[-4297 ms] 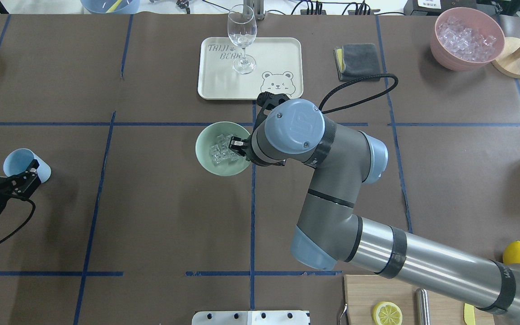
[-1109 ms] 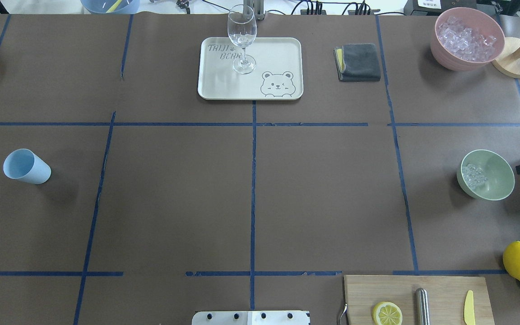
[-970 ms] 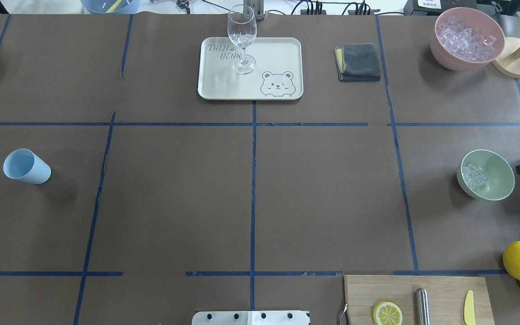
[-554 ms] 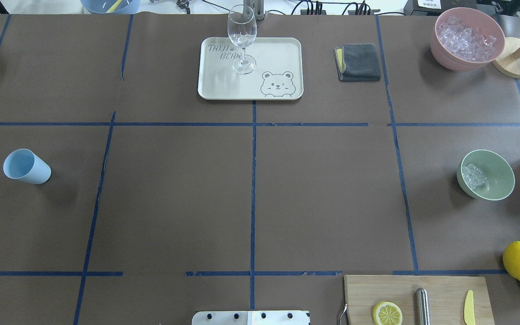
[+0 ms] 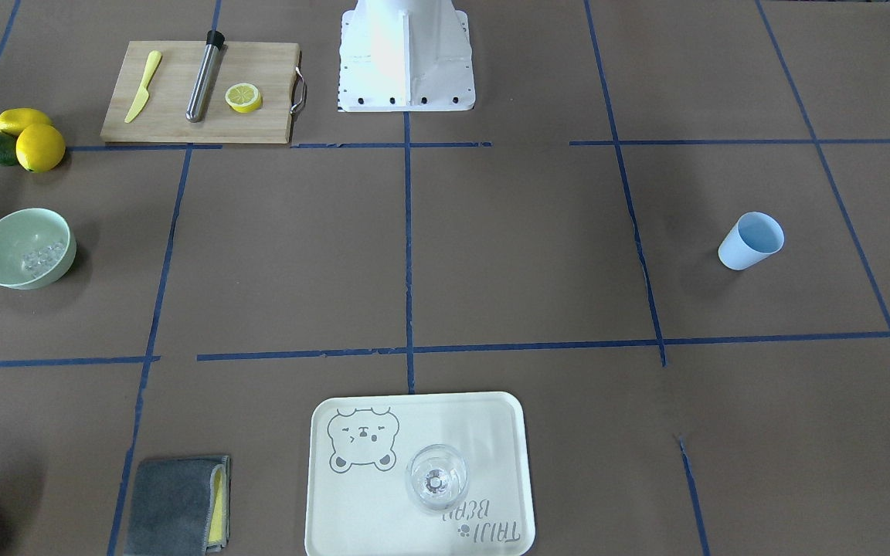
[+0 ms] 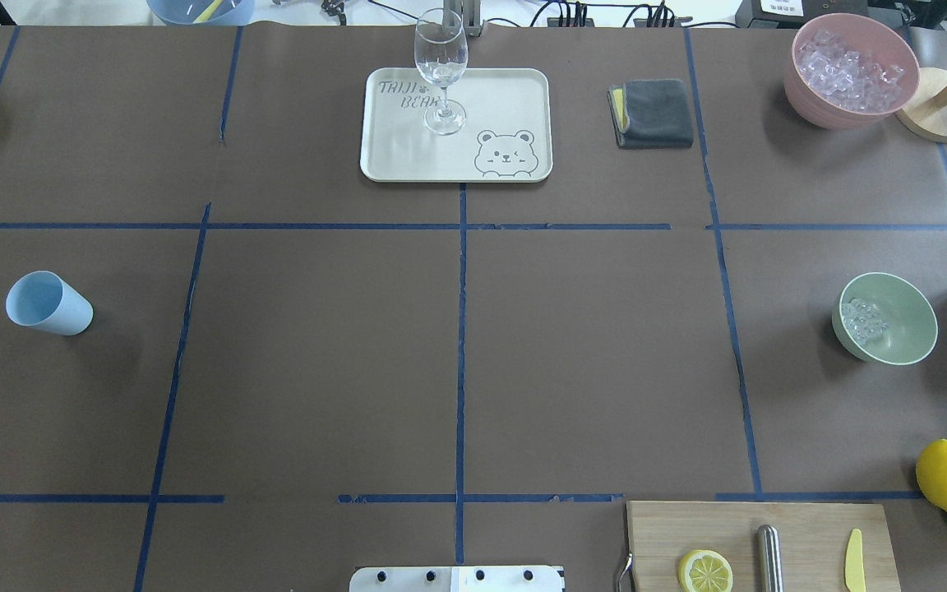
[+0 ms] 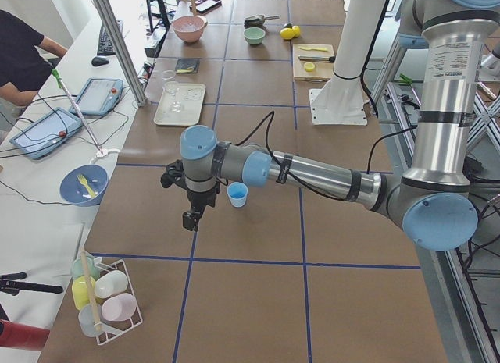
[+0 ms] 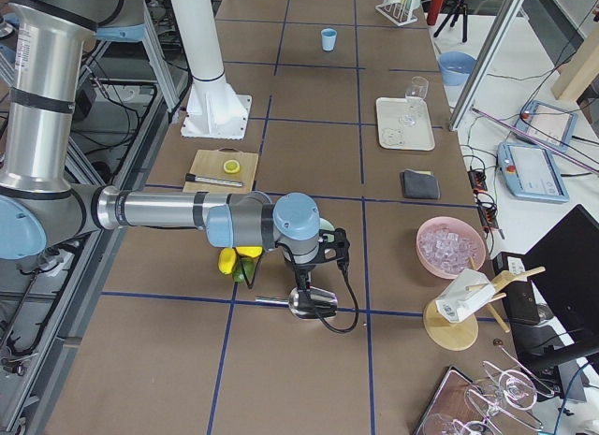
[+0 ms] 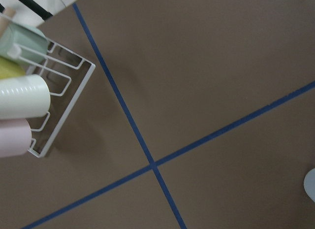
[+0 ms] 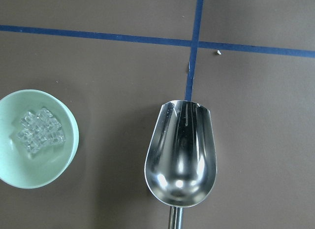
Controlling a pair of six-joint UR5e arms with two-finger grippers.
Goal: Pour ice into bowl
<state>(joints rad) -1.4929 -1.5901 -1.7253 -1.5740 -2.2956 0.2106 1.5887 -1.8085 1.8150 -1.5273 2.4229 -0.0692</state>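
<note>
Since the earlier overhead frame the bowl [image 6: 911,326] has gone from the tabletop's centre to its 3 o'clock margin, and both arms have left that view.

Nearest the robot lies a flat wooden cutting board [image 6: 802,526] carrying a lemon half [image 6: 705,571].

At mid-depth the bowl, smooth, round and mint-green, stands upright. It holds the ice [image 6: 862,319], a small clump of glassy cubes against its inner wall. A polished steel scoop [image 10: 181,157] lies just beside it. The right hand [image 8: 323,253] hangs over that spot; its opening cannot be told. At 9 o'clock a light blue cup [image 6: 50,302] stands, seemingly empty, with the left hand [image 7: 191,215] close by, wide open.

Farthest, at 12 o'clock, a stemmed glass [image 6: 441,62] stands on a cream tray [image 6: 515,99].

Risk: any sweep of the right arm could strike the light, slick bowl near the edge and scatter the ice.
</note>
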